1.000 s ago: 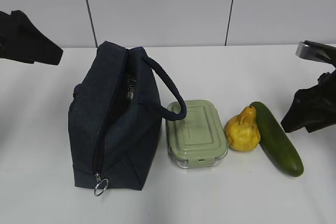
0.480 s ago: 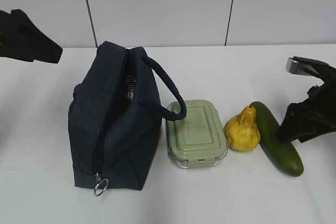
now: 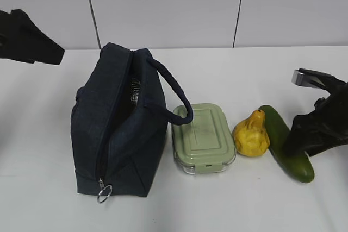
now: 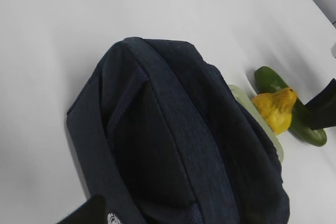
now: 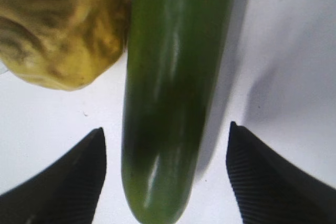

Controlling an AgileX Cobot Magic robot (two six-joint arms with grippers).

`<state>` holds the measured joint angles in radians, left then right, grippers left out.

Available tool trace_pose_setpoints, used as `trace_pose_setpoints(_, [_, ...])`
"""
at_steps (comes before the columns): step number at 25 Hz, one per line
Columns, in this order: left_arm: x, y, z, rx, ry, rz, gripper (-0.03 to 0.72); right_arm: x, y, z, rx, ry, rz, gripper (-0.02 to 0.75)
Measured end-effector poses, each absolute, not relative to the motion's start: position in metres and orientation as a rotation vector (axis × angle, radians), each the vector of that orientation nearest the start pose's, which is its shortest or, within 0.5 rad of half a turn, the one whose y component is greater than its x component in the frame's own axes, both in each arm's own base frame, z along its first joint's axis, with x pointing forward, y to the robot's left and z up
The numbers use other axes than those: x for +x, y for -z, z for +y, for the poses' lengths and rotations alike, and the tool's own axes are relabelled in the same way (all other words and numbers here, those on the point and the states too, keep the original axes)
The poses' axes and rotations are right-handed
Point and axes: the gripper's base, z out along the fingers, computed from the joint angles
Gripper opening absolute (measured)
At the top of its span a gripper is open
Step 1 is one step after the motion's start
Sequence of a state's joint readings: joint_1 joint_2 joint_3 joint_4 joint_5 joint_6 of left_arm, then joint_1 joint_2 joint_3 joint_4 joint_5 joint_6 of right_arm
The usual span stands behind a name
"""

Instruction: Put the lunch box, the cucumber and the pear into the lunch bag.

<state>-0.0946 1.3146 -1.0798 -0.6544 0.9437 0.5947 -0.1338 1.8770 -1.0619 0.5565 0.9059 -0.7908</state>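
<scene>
The navy lunch bag stands at left, its top zipper open on silvery lining. The sage-lidded lunch box lies beside it, under the bag's handle loop. The yellow pear and the dark cucumber lie to the right. My right gripper is open and low over the cucumber's near half. In the right wrist view its fingers stand either side of the cucumber, with the pear at upper left. My left gripper hovers high at far left, away from everything.
The white table ends at a grey panelled wall behind. A metal ring pull hangs at the bag's near end. The left wrist view looks down on the bag, with the pear and cucumber beyond it.
My right gripper has come down and leftward until it straddles the cucumber. The left arm, the bag, the lunch box and the pear have not moved.
</scene>
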Motion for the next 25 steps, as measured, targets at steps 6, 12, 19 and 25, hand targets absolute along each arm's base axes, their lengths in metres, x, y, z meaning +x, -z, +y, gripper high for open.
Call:
trace_pose_setpoints(6, [0.256, -0.325, -0.069, 0.524, 0.619, 2.417, 0.448, 0.327, -0.139, -0.004, -0.412, -0.669, 2.941, 0.556])
trace_pose_setpoints(12, [0.256, -0.325, -0.069, 0.525, 0.613, 2.417, 0.448, 0.327, -0.136, 0.003, -0.44, -0.686, 2.952, 0.557])
trace_pose_setpoints(19, [0.256, -0.325, -0.068, 0.53, 0.602, 2.419, 0.447, 0.326, -0.132, 0.011, -0.511, -0.638, 2.991, 0.353])
trace_pose_setpoints(25, [0.253, -0.323, -0.069, 0.557, 0.62, 2.448, 0.446, 0.326, -0.132, 0.011, -0.458, -0.642, 3.006, 0.297])
